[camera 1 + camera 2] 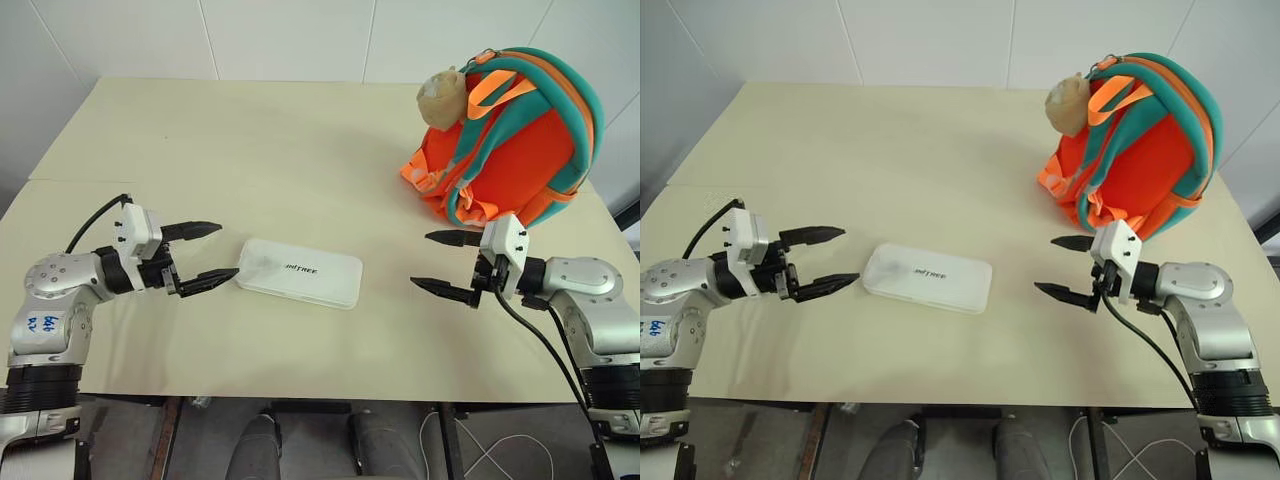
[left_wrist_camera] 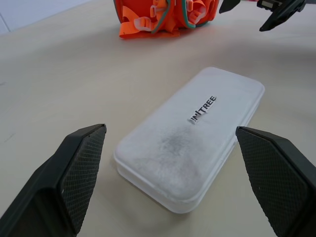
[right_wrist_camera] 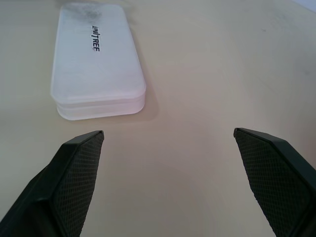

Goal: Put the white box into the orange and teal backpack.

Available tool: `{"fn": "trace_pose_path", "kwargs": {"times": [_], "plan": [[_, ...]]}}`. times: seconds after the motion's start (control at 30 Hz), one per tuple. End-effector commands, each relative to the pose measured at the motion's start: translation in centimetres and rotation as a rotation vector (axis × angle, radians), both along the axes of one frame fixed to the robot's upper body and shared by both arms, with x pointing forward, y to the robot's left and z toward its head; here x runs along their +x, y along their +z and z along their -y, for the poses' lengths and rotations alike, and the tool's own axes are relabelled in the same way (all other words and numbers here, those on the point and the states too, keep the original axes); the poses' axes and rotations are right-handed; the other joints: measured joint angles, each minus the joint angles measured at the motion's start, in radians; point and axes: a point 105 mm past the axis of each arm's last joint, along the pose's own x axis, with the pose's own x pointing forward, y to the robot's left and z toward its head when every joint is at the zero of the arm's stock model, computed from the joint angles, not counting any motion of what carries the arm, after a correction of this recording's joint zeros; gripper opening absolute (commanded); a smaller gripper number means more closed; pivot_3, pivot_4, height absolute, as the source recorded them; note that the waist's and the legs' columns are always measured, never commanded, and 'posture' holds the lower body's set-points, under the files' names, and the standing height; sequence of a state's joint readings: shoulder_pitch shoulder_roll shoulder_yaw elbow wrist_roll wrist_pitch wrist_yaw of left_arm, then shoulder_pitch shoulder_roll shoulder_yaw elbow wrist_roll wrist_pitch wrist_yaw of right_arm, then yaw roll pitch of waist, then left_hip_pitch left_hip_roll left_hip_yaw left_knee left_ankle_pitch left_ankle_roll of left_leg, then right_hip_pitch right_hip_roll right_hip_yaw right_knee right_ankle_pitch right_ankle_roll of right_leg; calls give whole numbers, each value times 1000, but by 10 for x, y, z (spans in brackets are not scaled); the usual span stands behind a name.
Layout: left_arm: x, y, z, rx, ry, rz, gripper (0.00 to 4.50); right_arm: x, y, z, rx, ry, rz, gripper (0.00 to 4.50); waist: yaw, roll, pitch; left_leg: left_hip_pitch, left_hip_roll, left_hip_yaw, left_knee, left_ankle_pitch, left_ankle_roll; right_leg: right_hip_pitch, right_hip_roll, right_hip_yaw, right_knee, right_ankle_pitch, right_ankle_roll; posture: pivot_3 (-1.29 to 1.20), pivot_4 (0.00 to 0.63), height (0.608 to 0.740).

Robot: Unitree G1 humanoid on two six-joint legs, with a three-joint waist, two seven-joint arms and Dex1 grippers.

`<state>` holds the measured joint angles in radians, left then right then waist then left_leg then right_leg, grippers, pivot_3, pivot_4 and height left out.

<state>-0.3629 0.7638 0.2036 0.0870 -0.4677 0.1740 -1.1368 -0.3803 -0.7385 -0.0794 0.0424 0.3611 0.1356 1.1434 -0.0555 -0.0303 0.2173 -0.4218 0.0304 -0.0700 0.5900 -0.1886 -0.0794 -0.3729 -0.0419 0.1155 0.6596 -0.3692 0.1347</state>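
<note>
Step in hand: picking the box [image 1: 300, 272] up off the table [image 1: 250, 140]; as I judge it, nothing is lifted yet and the whole task is still ahead.
Box: lies flat near the middle of the table, its long side running roughly along the near edge, lettering up, touched by neither gripper.
Backpack [image 1: 515, 135]: stands near the far right corner of the table, well apart from the box, straps and a plush charm [image 1: 443, 97] facing the robot; I cannot tell whether its opening is unzipped or where it faces.
Left gripper [image 1: 206, 254]: fingers spread wide, just beside the box's left end; its wrist view has that end centred between the two fingers.
Right gripper [image 1: 442, 264]: fingers spread wide, empty, near the box's right end with bare table between, just in front of the backpack.
How to grip: the box is flat and smooth-looking, so pressing it between both grippers from its two ends should hold best; the left gripper is closest and already lined up.
Care: a flat, smooth case may slide away when nudged, so both grippers should be at its ends before pressing.
Other arm: the right is well placed to press on the box's right end.
</note>
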Motion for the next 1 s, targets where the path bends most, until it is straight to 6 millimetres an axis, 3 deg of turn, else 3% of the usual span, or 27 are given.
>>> {"fn": "trace_pose_path", "kwargs": {"times": [0.03, 0.13, 0.27, 0.47, 0.6, 0.7, 1.0], "plan": [[-2, 8, 0, 32, -5, 54, 4500, 1, 16, -3, -12, 9, 54, 4456, -1, 0, 0, 0, 0, 0, 0, 0, 0, 0, 0, 0, 0, 0, 0, 0, 150, 740], [-2, 4, -3, 39, 11, 59, 4500, 4, 12, -8, -16, 21, 46, 4456, 0, 0, 0, 0, 0, 0, 0, 0, 0, 0, 0, 0, 1, 0, 0, 0, 150, 740], [-4, 2, -9, 54, 17, 48, 4500, 3, 8, -17, -16, 62, 23, 3610, 1, 0, 0, 0, 0, 0, 0, 0, 0, 0, 0, 0, 0, 0, 0, 0, 150, 740], [15, -10, -28, 119, 137, 92, 2614, 6, -24, -35, -51, 100, -16, 1478, 0, 0, 0, 1, 0, 0, 1, 0, 0, 0, 0, 0, 1, 0, 0, 0, 150, 740], [27, -19, -33, 129, 207, 96, 1348, 8, -35, -45, -35, 102, -11, 97, 2, 0, 0, 0, 0, 0, 1, 0, 0, 0, 0, 0, 1, 0, 0, 0, 150, 740], [33, -29, -21, 106, 206, 69, 387, 11, -43, -52, -26, 106, -35, 0, 4, 0, 0, 0, 0, 0, 1, 0, 0, 0, 0, 0, 1, 0, 0, 0, 150, 740], [43, -40, -1, 115, 158, 23, 387, 10, -51, -70, 11, 118, -40, 0, 0, 0, 0, 0, 0, -1, 3, 0, 0, 0, 1, 0, 4, 0, 1, 0, 150, 740]]}}
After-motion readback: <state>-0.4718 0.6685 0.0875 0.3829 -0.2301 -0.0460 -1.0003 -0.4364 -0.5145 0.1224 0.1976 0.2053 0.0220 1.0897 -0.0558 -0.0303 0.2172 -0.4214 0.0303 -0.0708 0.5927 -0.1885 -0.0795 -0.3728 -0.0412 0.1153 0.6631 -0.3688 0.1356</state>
